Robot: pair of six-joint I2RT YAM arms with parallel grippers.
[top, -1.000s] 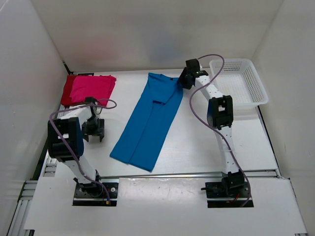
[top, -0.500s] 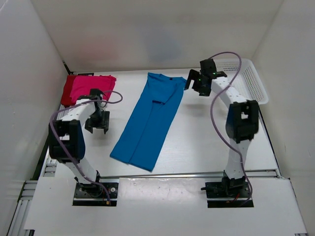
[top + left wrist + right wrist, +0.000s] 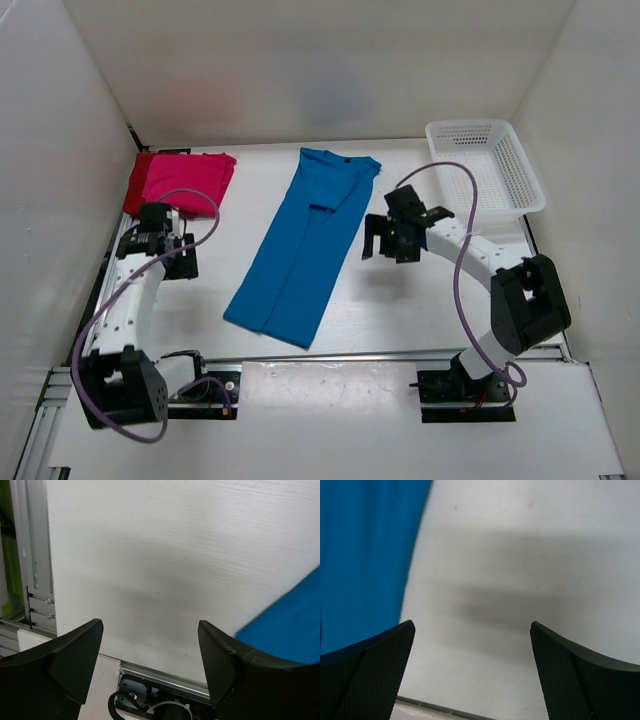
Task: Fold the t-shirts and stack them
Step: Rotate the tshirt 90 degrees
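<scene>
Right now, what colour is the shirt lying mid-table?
The shirt is bright blue; top external view.

White table point(image 3: 420, 300), matte, enclosed by white walls on three sides. Blue t-shirt point(image 3: 300, 250) flat at centre, folded into long narrow strip, lying diagonally: collar end far, hem end near and to left. Dark red t-shirt point(image 3: 137, 185) folded in far-left corner, pink-magenta t-shirt point(image 3: 188, 180) stacked on it, covering most of it. White mesh basket point(image 3: 470, 124) in far-right corner, well apart from blue shirt.
</scene>
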